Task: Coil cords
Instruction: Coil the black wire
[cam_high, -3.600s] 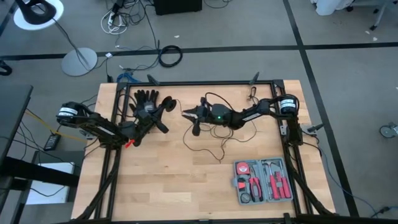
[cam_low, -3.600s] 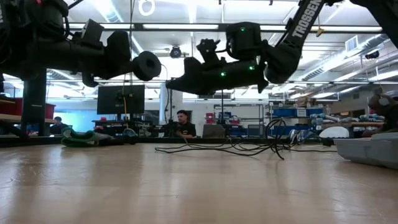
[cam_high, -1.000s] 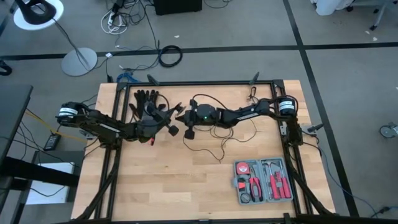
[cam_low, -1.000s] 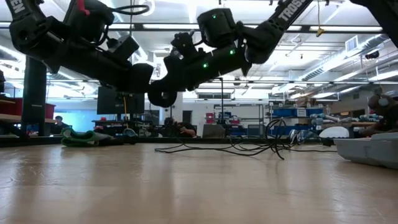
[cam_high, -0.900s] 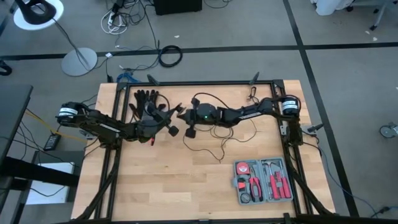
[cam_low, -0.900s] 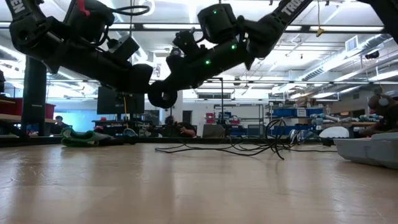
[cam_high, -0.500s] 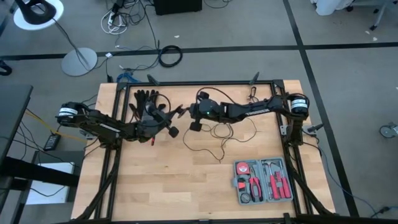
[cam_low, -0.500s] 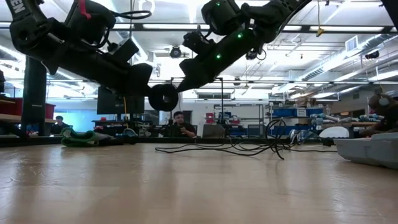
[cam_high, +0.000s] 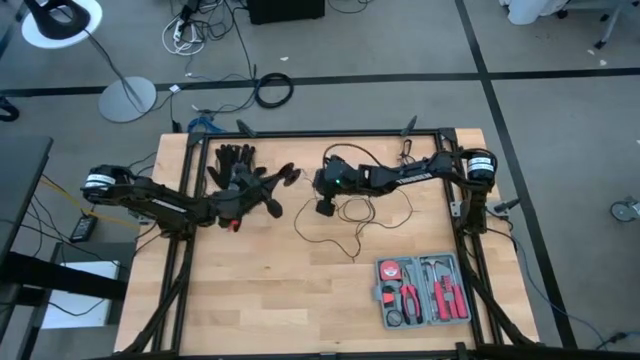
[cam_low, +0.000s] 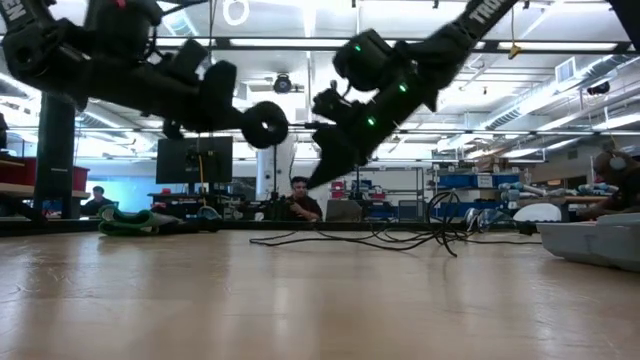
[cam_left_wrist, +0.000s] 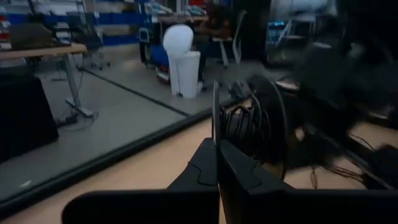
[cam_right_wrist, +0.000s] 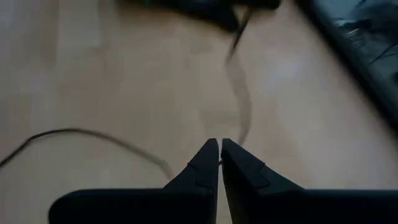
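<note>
Up near the top centre of the overhead frame, we see the left gripper raised above the wooden table, fingers pressed together on the thin rim of a round black spool. Just right of it, the right gripper points down with fingertips almost touching, nothing between them. Most of the wire lies tangled at mid-table.

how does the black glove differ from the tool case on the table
The black glove is soft and limp, beside the left arm; the tool case is a rigid grey tray on the right arm's side. The glove is black with some green; the tool case holds red-handled tools. Both lie on the wooden table.
</note>
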